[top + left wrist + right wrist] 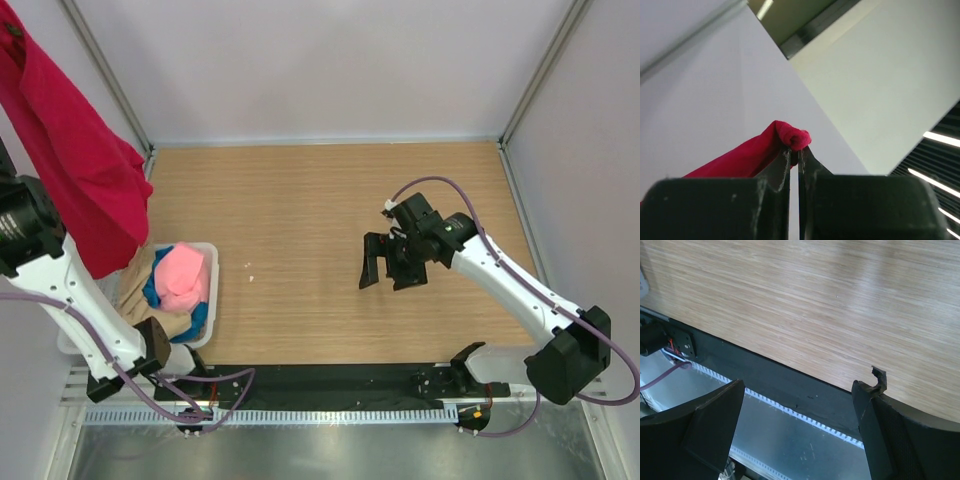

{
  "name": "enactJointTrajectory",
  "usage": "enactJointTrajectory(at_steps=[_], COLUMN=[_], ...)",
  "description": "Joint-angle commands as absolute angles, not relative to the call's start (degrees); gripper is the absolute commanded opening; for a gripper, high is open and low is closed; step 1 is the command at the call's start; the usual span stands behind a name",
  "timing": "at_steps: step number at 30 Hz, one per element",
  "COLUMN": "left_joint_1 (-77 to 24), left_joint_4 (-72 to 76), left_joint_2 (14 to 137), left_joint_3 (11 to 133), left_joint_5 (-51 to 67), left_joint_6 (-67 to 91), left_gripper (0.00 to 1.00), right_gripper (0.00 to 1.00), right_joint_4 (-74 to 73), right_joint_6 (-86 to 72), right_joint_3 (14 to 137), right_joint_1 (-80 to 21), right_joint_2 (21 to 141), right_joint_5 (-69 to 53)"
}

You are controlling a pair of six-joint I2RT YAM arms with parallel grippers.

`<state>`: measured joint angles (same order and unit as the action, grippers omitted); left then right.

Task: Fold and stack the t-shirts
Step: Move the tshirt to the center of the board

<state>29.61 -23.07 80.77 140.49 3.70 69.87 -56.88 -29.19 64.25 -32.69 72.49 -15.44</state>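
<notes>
Overhead, you see four t-shirts and one white basket [213, 258]. One red t-shirt [75, 150] hangs in the air at the far left. Its bunched edge is pinched tight in your left end effector [799, 152], raised well above the counter [300, 200]. One pink t-shirt [185, 275], one blue t-shirt [152, 291] and one beige t-shirt [138, 272] lie crumpled together in the basket near the counter's left edge. Your right end effector [388, 278] hovers released over the counter's right half, its two fingers wide apart.
</notes>
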Motion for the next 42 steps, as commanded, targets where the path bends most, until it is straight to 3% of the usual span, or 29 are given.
enactJointTrajectory(at_steps=[1, 4, 8, 13, 19, 24, 30, 32, 34, 36, 37, 39, 42], left_joint_1=[27.8, 26.5, 18.4, -1.7, -25.6, -29.7, -30.5, -30.4, -30.4, -30.4, -30.4, -30.4, -30.4], left_joint_4=[-6.3, -1.3, 6.2, 5.9, -6.3, -10.2, -22.9, -29.0, -34.2, -37.8, -39.3, -43.0, -46.5], left_joint_2=[84.0, 88.3, 90.0, 89.6, 91.1, 86.7, 77.5, 76.7, 75.8, 75.4, 75.1, 74.1, 71.7], left_joint_3=[143.3, 149.4, 149.0, 142.7, 134.8, 113.6, 86.7, 82.8, 77.9, 76.8, 76.4, 75.1, 71.5], left_joint_5=[14.4, 17.0, 19.0, 22.5, 22.8, 23.6, 17.4, 15.8, 12.8, 11.4, 10.9, 9.5, 9.6], left_joint_6=[84.4, 90.4, 92.3, 82.2, 67.8, 65.0, 57.2, 55.5, 52.4, 50.2, 47.5, 45.2, 42.0], left_gripper=[0.01, 0.01, 0.0, 0.01, 0.0, 0.0, 0.0, 0.19, 0.48, 0.56, 0.68, 0.76, 0.78], right_gripper=[0.96, 0.95, 0.95, 0.95, 0.96, 0.95, 0.89, 0.87, 0.87, 0.87, 0.87, 0.87, 0.87], right_joint_4=[-53.1, -50.4, -46.3, -46.4, -51.7, -61.8, -64.1, -61.2, -58.7, -57.2, -55.7, -54.4, -51.7], right_joint_6=[-32.8, -35.7, -39.3, -40.5, -40.9, -39.0, -35.4, -33.1, -31.0, -30.2, -29.4, -28.6, -28.8], right_joint_3=[62.8, 61.1, 57.7, 58.1, 62.4, 69.1, 69.4, 66.8, 64.1, 62.3, 60.9, 59.8, 59.1], right_joint_1=[-33.0, -33.0, -33.0, -33.0, -33.0, -32.7, -32.8, -32.8, -32.9, -33.0, -33.1, -33.2, -33.3], right_joint_2=[69.8, 68.8, 67.9, 66.4, 65.7, 64.7, 62.0, 61.3, 61.5, 62.0, 62.7, 63.8, 68.2], right_joint_5=[-16.3, -17.4, -18.3, -14.5, -3.4, 8.1, 7.5, 1.3, -3.8, -4.9, -4.9, -4.8, -6.2])
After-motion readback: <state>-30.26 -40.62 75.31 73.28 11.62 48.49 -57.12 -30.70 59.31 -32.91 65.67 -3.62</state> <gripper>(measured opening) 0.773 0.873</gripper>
